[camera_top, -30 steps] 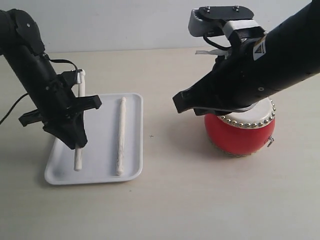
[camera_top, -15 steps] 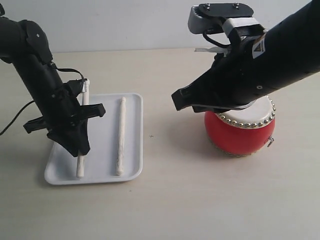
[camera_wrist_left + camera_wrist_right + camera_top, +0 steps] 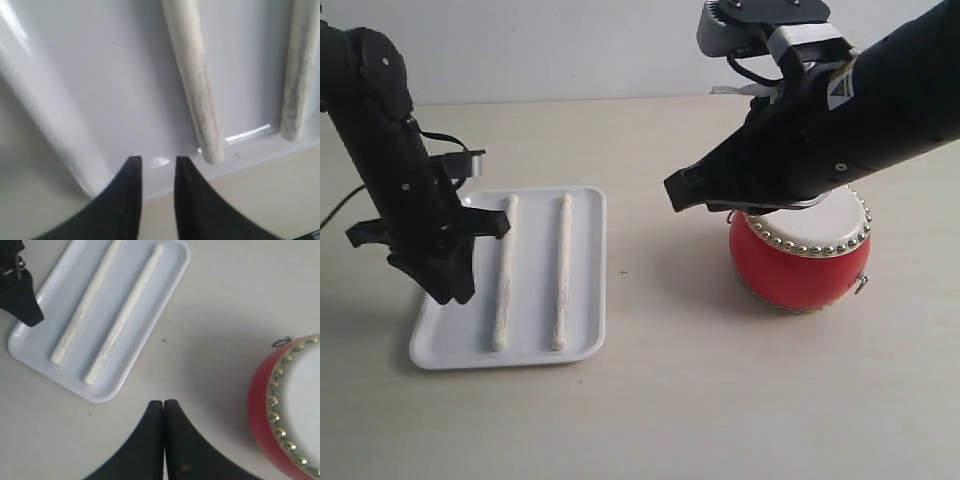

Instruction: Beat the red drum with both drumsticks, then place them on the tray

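Observation:
Two pale wooden drumsticks lie side by side, flat in the white tray (image 3: 582, 200): one on the left (image 3: 504, 272) and one on the right (image 3: 561, 270). My left gripper (image 3: 453, 293) hangs over the tray's left part, open, nothing between its fingers; the left wrist view shows the gripper (image 3: 158, 160) just clear of a drumstick end (image 3: 197, 95) on the tray (image 3: 105, 75). The red drum (image 3: 801, 258) with its cream top stands at the right. My right gripper (image 3: 677, 199) hovers left of the drum, shut and empty. In the right wrist view, the gripper (image 3: 163, 403), drum (image 3: 287, 405) and tray (image 3: 170, 285) appear.
The table (image 3: 660, 400) is a plain beige surface. A black cable (image 3: 340, 215) trails off the left arm. The right arm's bulk overhangs the back half of the drum.
My left gripper has let go of the left drumstick, which now lies flat in the tray beside the other. That gripper has shifted left, clear of it. The right arm barely moved.

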Action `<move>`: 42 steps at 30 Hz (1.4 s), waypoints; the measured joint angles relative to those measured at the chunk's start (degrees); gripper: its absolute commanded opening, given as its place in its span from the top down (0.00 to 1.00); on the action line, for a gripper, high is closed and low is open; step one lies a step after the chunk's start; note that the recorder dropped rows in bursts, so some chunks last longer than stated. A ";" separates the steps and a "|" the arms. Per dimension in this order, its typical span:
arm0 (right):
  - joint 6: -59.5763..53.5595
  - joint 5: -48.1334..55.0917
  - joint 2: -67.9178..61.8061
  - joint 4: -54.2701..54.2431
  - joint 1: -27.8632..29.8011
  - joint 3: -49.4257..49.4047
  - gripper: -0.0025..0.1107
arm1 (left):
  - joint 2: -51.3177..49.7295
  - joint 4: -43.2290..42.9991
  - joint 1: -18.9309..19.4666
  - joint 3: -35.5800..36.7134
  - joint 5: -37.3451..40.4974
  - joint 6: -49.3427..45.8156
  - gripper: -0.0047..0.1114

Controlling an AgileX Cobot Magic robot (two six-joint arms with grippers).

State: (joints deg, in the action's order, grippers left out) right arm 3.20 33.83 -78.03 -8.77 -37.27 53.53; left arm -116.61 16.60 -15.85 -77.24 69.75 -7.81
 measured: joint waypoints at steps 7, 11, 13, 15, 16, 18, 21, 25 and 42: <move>3.97 -0.07 10.09 8.77 0.00 -1.14 0.98 | 23.77 2.44 0.00 17.83 -14.38 -6.91 0.96; 4.72 -13.45 20.30 13.12 0.00 -13.15 0.98 | 51.41 9.73 0.00 39.81 -39.68 -13.91 0.96; 4.93 -21.11 23.29 13.12 0.00 -20.12 0.98 | 64.51 11.82 0.00 47.06 -44.88 -15.24 0.96; 4.93 -26.23 24.13 13.12 0.00 -25.14 0.98 | 77.01 12.09 0.00 49.27 -47.09 -16.87 0.96; 4.93 -27.00 24.14 13.24 0.00 -26.06 0.98 | 81.03 11.08 0.00 49.40 -47.56 -17.20 0.96; 4.93 -27.86 24.23 13.24 0.00 -27.19 0.98 | 90.99 6.32 0.00 49.40 -48.38 -17.58 0.96; 4.93 -29.08 24.23 13.24 0.00 -27.22 0.98 | 96.21 3.87 0.00 49.40 -48.38 -17.68 0.96; 4.93 -29.31 24.23 13.24 0.00 -27.22 0.98 | 97.22 3.74 0.00 49.62 -48.38 -17.68 0.96; 5.03 -29.44 24.23 13.24 0.00 -27.22 0.98 | 97.22 3.60 0.00 49.73 -48.38 -17.68 0.96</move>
State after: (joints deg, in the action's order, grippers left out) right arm 8.23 4.39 -53.80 4.46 -37.27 26.31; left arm -19.39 20.19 -15.85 -27.50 21.37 -25.48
